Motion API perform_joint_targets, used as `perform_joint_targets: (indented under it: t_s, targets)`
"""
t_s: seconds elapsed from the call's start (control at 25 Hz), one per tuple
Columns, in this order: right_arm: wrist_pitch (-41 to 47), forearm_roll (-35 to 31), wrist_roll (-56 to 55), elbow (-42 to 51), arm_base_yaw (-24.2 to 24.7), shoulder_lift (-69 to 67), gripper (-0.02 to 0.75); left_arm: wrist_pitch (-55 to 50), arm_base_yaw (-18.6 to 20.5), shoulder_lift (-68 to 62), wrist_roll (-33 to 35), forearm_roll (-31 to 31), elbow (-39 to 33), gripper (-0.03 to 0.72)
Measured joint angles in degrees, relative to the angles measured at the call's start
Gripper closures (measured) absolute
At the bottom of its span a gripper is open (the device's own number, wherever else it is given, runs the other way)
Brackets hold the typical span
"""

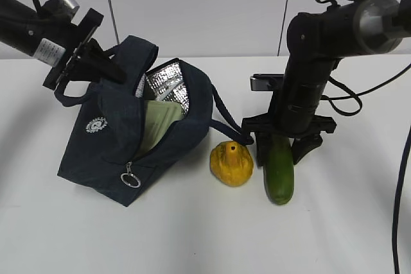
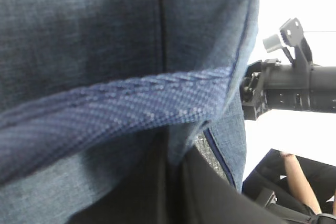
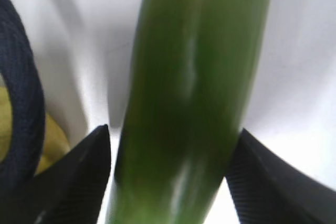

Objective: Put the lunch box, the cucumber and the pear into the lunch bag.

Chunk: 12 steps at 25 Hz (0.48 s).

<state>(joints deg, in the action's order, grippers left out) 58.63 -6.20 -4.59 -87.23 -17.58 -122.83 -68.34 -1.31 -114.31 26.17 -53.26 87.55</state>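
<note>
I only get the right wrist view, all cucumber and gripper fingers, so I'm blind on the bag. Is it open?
Observer: Yes. The lunch bag gapes at the top, with its silver lining showing.
Operator: Anything inside?
Observer: The lunch box with the pale green lid stands in the opening.
Operator: What holds it open?
Observer: The left gripper is shut on the bag's rim, holding that side up.

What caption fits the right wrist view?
Right claw open astride the cucumber on the table, not yet pinching it.
</note>
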Motion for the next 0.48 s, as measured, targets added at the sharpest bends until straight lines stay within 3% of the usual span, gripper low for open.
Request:
perform_joint_targets:
  t_s: [0.12, 0.32, 0.48]
  targets:
    - [-0.6, -0.1, -0.2, 0.0, 0.0, -0.5, 0.243, 0.0, 0.0, 0.0, -0.1, 0.0, 0.0, 0.686]
    - [0.4, -0.2, -0.4, -1.0, 0.0, -0.7, 0.339, 0.0, 0.0, 0.0, -0.1, 0.0, 0.0, 0.686]
    - [3.0, 0.3, -0.4, -3.8, 0.0, -0.7, 0.362, -0.1, 0.0, 0.0, -0.1, 0.0, 0.0, 0.686]
